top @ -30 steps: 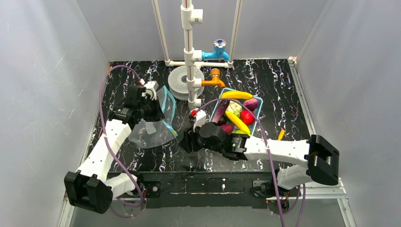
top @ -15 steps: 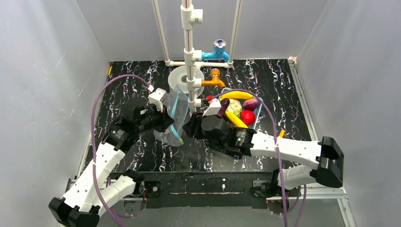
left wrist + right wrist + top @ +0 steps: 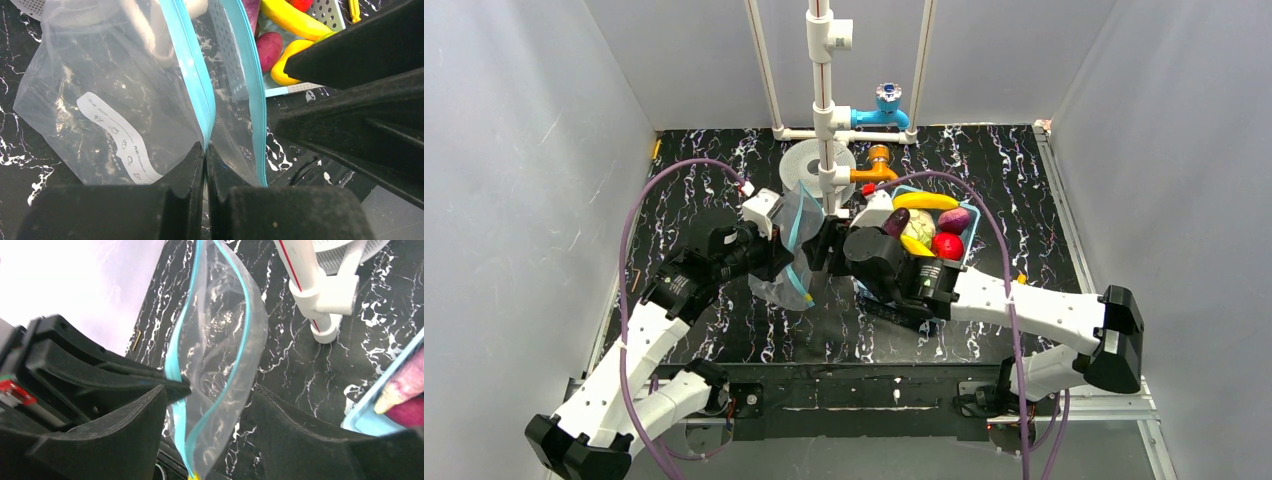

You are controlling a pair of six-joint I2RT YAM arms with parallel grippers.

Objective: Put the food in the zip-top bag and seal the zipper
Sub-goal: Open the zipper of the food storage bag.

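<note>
The clear zip-top bag (image 3: 786,255) hangs upright above the black table, its mouth parted. My left gripper (image 3: 205,150) is shut on one lip of the blue zipper (image 3: 192,75). The other lip (image 3: 239,350) bows away from it. My right gripper (image 3: 210,395) is open, its two fingers pointing at the bag's mouth (image 3: 220,340), just short of it. The food lies in the light-blue basket (image 3: 965,262) right of the bag: a banana (image 3: 924,201), a red apple (image 3: 947,246), a pale cabbage (image 3: 918,226) and an eggplant (image 3: 896,222). No food shows inside the bag.
A white pipe stand (image 3: 829,120) with a blue tap (image 3: 886,108) and an orange tap (image 3: 876,166) rises just behind the bag, over a white round disc (image 3: 804,165). Grey walls close in on both sides.
My left arm has lifted the bag off the table and carried it right, towards the middle. My right gripper has moved up to the bag's mouth and opened wider.
</note>
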